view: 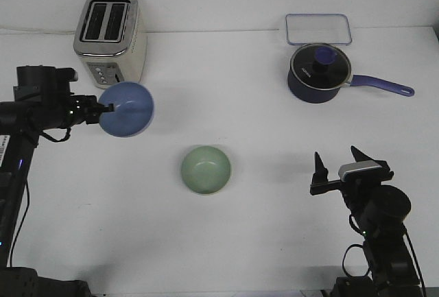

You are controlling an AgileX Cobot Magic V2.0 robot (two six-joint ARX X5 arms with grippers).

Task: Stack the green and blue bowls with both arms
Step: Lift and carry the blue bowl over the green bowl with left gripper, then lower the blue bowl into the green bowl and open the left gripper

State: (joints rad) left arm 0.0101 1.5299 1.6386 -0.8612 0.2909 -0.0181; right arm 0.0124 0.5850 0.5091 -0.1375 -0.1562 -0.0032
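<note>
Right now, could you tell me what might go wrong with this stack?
The left gripper pinches the blue bowl only at its rim, tilted, so it may slip. The green bowl sits unheld on the table; an off-centre drop could push it. The right gripper is open nearby.

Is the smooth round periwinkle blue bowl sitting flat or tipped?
Tipped. The blue bowl is held by its rim in the left pincer, its opening turned sideways.

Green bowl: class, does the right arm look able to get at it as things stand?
Probably yes. The right gripper has its jaws open, and only bare table shows between it and the green bowl.
</note>
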